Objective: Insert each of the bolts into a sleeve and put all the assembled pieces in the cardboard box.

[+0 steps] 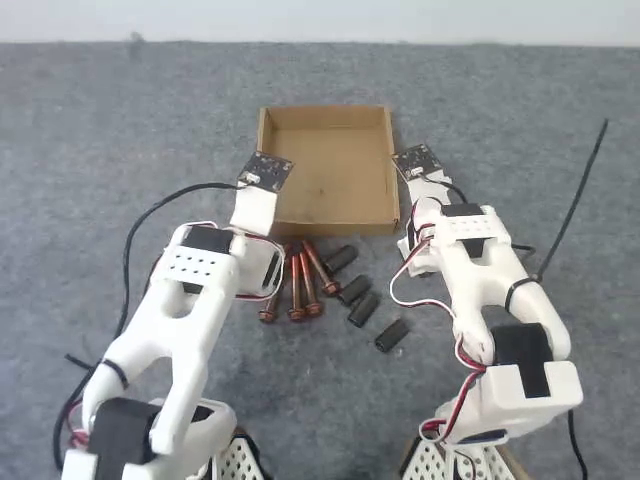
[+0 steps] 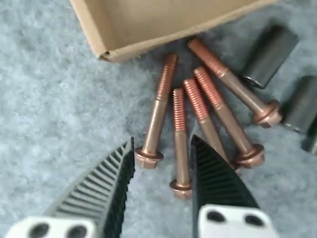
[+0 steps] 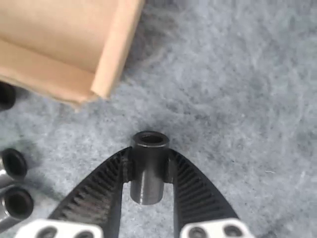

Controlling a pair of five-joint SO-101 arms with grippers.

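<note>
Five bolts (image 2: 224,113) lie in a loose fan at the centre of the high view, just below the front wall of the cardboard box (image 1: 325,228). They are copper-coloured, threaded over the half nearer the box and smooth below that. Each ends in a flanged hex head pointing away from the box. All rest flat on the grey, carpet-like worktop (image 1: 120,120).

Four black sleeves (image 1: 353,290) lie on their sides in a diagonal row, from right of the bolts down toward lower centre-right. They are short matte cylinders with a round bore. The fifth sleeve (image 3: 148,166) is on its side, one bore end facing away from the robot, clenched at mid-length between the ribbed fingers of the right pincer (image 3: 148,158), near a box corner.

The left pincer (image 2: 162,141) is released, its fingers part open above the head end of the bolts, gripping nothing.

Hard to make out:
- One bolt's head sits behind a left pincer finger (image 2: 215,183).
- In the high view the left arm (image 1: 190,300) covers part of the leftmost bolt.
- Whether the two middle bolts touch along their shanks cannot be told.
- Whether the fifth sleeve rests on the worktop cannot be told.
- Several sleeves are cut off at the edges of both wrist views.
</note>
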